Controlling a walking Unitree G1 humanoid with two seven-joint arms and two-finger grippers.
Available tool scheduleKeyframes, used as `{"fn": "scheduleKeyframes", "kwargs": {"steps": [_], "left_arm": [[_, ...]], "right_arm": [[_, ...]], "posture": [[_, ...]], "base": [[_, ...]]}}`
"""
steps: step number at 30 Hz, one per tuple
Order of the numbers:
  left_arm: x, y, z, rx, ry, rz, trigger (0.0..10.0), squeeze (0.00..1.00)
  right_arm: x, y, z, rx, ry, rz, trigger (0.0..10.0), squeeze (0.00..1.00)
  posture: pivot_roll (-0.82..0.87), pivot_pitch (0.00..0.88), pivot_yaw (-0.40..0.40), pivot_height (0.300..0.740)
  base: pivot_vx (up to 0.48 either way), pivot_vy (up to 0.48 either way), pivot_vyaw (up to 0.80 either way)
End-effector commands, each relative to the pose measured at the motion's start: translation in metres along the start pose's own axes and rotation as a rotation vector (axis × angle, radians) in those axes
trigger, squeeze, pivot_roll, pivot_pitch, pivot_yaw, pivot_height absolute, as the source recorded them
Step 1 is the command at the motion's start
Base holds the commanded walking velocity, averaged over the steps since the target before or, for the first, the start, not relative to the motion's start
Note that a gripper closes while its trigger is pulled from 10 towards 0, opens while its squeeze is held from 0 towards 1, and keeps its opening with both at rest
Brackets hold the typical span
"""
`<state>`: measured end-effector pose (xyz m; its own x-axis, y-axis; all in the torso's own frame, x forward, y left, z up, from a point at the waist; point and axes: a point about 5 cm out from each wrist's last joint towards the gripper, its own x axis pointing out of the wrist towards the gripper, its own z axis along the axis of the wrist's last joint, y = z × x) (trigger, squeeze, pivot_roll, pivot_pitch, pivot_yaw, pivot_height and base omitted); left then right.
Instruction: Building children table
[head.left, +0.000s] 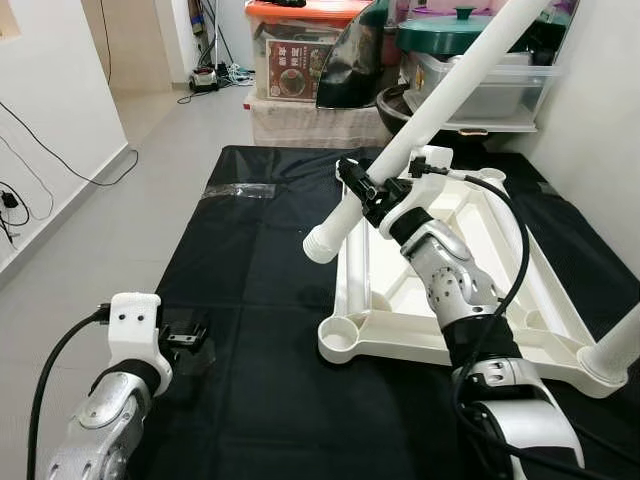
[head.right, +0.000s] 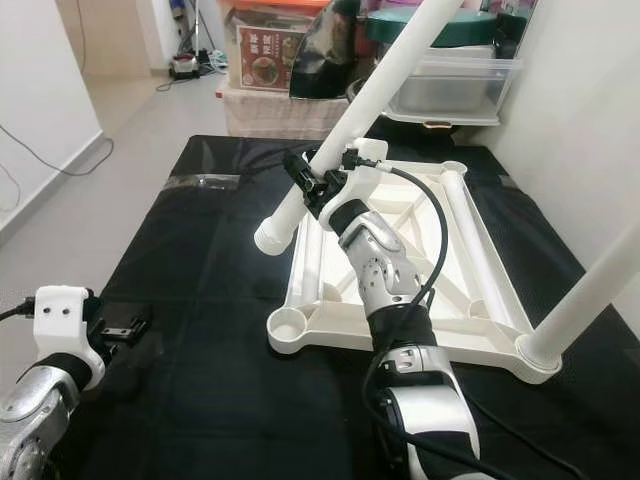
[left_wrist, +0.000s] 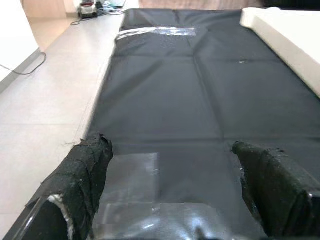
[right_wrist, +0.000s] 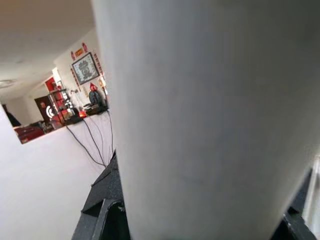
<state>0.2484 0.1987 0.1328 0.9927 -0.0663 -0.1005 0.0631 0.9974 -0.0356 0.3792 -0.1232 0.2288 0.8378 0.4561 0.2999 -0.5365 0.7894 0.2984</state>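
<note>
A white plastic tabletop (head.left: 545, 290) lies upside down on a black mat (head.left: 260, 300). One white leg (head.left: 615, 350) stands in its near right corner socket. My right gripper (head.left: 368, 192) is shut on a second long white table leg (head.left: 430, 115), held slanted in the air above the tabletop's left side, its lower end (head.left: 320, 243) hanging free over the mat. The near left corner socket (head.left: 340, 335) is empty. That leg (right_wrist: 200, 125) is pressed close in the right wrist view. My left gripper (head.left: 188, 345) is open low over the mat's near left part, its padded fingers (left_wrist: 82, 175) wide apart.
Storage boxes (head.left: 300, 50), a black bag (head.left: 355, 45) and a clear bin with a green pot (head.left: 470, 60) stand at the mat's far end. A white wall (head.left: 600, 120) runs along the right. Grey floor (head.left: 90, 250) with cables lies to the left.
</note>
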Motion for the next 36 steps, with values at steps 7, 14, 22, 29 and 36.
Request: {"fn": "scheduleKeyframes", "kwargs": {"steps": [7, 14, 22, 29, 36], "left_arm": [[0.000, 0.004, -0.007, -0.004, 0.016, 0.043, 10.0, 0.00], [-0.001, 0.006, -0.010, -0.001, 0.026, 0.060, 10.0, 0.00], [0.001, 0.005, -0.013, 0.001, 0.037, 0.071, 10.0, 0.00], [0.003, 0.004, -0.014, 0.002, 0.037, 0.065, 10.0, 0.00], [0.004, 0.007, -0.014, 0.006, 0.037, 0.065, 10.0, 0.00]], "right_arm": [[-0.001, 0.019, -0.007, -0.021, 0.054, 0.104, 0.0, 0.00], [-0.006, 0.016, -0.007, -0.106, 0.066, 0.101, 0.0, 0.00], [-0.017, 0.012, -0.003, -0.142, 0.109, 0.139, 0.0, 0.00], [-0.034, 0.026, -0.006, -0.245, 0.183, 0.355, 0.0, 0.00], [-0.052, 0.040, -0.014, -0.298, 0.270, 0.569, 0.0, 0.00]], "posture": [[0.02, 0.000, -0.038, 0.740], [0.02, 0.000, -0.039, 0.740], [0.02, 0.000, -0.038, 0.740], [0.00, 0.000, -0.031, 0.740], [0.00, 0.000, -0.030, 0.740]], "base": [[0.000, 0.069, -0.34], [0.000, 0.000, -0.11], [0.000, 0.000, -0.60], [0.000, 0.000, 0.00], [0.000, 0.000, 0.00]]}}
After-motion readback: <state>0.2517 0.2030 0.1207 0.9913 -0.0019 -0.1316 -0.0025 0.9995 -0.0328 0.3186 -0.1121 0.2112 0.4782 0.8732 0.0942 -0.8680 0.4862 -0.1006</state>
